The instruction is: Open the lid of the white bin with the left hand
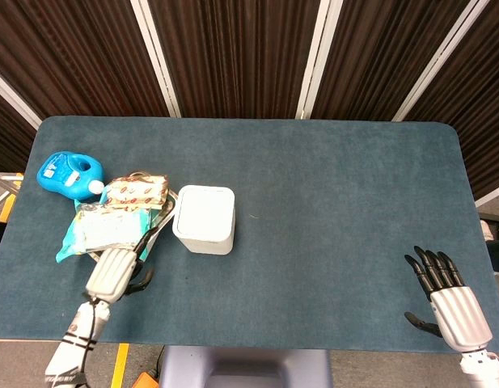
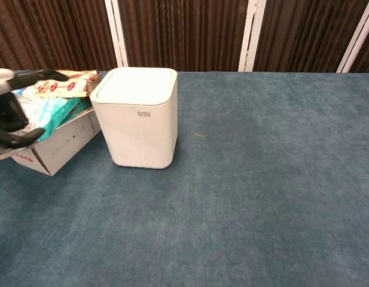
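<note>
Two hands in view, and neither one's got anything in it. The left hand [image 1: 118,271] hangs over the near left part of the counter [image 1: 330,202], fingers apart and stretched forward over the corner of the metal tray [image 1: 112,260], pointing roughly toward the bin. From the chest view that same hand sits at the far left edge with the dark fingers [image 2: 49,75] spread, one reaching out level above the snack packs; can't tell whether it's touching them. It's near the bin but clearly apart from it. The right hand [image 1: 445,299] is way off at the near right corner, fingers fanned out, palm down, holding nothing.

The white bin [image 1: 205,219] stands upright on the blue counter, left of centre, just beside the tray. Boxy with rounded corners, faint ribbing on the walls, small dark logo on the front. Its lid [image 2: 134,83] is flat and fully closed.

Tray's piled with a teal packet [image 1: 103,230] and a red patterned snack bag [image 1: 136,192], with a blue detergent bottle [image 1: 69,174] lying behind.
</note>
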Action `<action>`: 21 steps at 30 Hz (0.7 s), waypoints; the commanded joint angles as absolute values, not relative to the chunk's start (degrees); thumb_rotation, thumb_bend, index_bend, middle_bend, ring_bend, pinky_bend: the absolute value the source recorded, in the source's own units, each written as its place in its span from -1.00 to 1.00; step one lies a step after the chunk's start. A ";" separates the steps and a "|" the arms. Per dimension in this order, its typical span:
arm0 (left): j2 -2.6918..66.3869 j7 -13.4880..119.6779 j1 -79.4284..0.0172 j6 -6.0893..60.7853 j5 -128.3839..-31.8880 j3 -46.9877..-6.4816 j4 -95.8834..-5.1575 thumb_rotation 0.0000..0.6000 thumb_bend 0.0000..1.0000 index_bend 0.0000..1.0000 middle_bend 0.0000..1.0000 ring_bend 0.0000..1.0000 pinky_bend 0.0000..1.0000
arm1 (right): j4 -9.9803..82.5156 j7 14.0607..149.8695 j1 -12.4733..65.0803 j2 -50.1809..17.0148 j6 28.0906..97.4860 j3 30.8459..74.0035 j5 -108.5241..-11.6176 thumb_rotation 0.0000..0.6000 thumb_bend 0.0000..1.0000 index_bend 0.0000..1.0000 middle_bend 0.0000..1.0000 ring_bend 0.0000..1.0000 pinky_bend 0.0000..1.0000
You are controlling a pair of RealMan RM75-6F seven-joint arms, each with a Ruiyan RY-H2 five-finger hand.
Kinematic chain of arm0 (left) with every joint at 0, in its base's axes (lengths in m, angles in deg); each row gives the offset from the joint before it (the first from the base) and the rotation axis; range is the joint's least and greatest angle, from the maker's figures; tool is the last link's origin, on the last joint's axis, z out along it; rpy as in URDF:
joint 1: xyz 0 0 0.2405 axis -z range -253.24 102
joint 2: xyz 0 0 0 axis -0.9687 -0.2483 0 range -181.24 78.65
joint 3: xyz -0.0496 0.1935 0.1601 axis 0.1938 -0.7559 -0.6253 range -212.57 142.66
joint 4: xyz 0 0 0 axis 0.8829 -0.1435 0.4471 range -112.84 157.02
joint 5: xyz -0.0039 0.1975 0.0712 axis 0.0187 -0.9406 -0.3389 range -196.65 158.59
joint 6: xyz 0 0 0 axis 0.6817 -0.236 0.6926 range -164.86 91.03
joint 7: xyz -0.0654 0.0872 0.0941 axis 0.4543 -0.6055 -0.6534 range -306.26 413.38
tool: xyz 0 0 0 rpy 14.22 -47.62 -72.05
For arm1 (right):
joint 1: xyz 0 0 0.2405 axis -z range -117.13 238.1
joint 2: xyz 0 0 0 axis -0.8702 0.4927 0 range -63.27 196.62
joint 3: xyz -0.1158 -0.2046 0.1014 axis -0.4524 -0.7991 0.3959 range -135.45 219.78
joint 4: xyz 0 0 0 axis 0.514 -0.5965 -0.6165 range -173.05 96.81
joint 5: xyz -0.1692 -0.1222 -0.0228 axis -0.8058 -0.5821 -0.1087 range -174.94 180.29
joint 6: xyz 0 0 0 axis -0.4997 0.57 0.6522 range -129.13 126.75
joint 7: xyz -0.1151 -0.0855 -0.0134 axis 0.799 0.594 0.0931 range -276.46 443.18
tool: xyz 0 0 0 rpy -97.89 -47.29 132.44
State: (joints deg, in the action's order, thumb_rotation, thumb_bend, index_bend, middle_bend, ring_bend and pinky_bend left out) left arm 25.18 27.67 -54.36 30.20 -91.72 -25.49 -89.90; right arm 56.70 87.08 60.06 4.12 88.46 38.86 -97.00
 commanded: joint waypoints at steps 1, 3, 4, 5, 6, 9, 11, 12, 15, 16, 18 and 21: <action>28.38 20.45 -49.02 27.30 -82.97 -21.62 -93.72 1.00 -0.08 -1.00 1.00 1.00 1.00 | 56.64 86.67 60.13 4.30 88.74 38.87 -97.05 1.00 -0.83 -1.00 -1.00 -1.00 -1.00; 29.49 18.04 -47.37 27.50 -80.15 -21.11 -94.43 1.00 -0.08 -1.00 1.00 1.00 1.00 | 56.61 86.36 60.19 4.41 88.94 38.91 -97.02 1.00 -0.83 -1.00 -1.00 -1.00 -1.00; 29.98 16.97 -46.68 27.65 -78.97 -20.98 -94.63 1.00 -0.08 -1.00 1.00 1.00 1.00 | 56.59 86.26 60.21 4.45 88.98 38.90 -97.03 1.00 -0.83 -1.00 -1.00 -1.00 -1.00; 30.68 15.48 -45.75 28.01 -77.33 -20.78 -94.79 1.00 -0.08 -1.00 1.00 1.00 1.00 | 56.55 86.15 60.21 4.49 89.01 38.88 -97.08 1.00 -0.83 -1.00 -1.00 -1.00 -1.00; 31.24 14.22 -45.05 28.43 -76.06 -20.62 -94.79 1.00 -0.08 -1.00 1.00 1.00 1.00 | 56.53 86.09 60.21 4.51 89.03 38.86 -97.14 1.00 -0.83 -1.00 -1.00 -1.00 -1.00; 33.19 11.19 -42.95 29.97 -72.29 -20.09 -94.63 1.00 -0.08 -1.00 1.00 1.00 1.00 | 56.48 85.84 60.21 4.61 89.10 38.86 -97.19 1.00 -0.83 -1.00 -1.00 -1.00 -1.00; 34.23 10.12 -41.88 30.84 -70.82 -20.07 -94.53 1.00 -0.08 -1.00 1.00 1.00 1.00 | 56.47 85.54 60.21 4.70 89.18 38.96 -97.05 1.00 -0.83 -1.00 -1.00 -1.00 -1.00; 34.57 9.75 -41.52 31.19 -70.47 -20.22 -94.49 1.00 -0.08 -1.00 1.00 1.00 1.00 | 56.46 85.39 60.20 4.75 89.22 39.01 -96.97 1.00 -0.83 -1.00 -1.00 -1.00 -1.00; 35.64 8.88 -40.44 32.09 -69.89 -20.84 -94.13 1.00 -0.08 -1.00 1.00 1.00 1.00 | 56.43 85.11 60.18 4.85 89.25 39.07 -96.90 1.00 -0.83 -1.00 -1.00 -1.00 -1.00; 35.95 8.64 -40.16 32.37 -69.81 -21.07 -94.03 1.00 -0.08 -1.00 1.00 1.00 1.00 | 56.41 85.08 60.19 4.87 89.28 39.04 -96.97 1.00 -0.83 -1.00 -1.00 -1.00 -1.00; 36.65 8.34 -39.62 32.93 -69.76 -21.59 -93.83 1.00 -0.08 -1.00 1.00 1.00 1.00 | 56.36 85.01 60.21 4.89 89.37 38.98 -97.14 1.00 -0.83 -1.00 -1.00 -1.00 -1.00; 37.22 7.68 -39.05 33.68 -69.66 -22.58 -93.60 1.00 -0.08 -1.00 1.00 1.00 1.00 | 56.34 84.93 60.26 4.90 89.50 38.98 -97.18 1.00 -0.83 -1.00 -1.00 -1.00 -1.00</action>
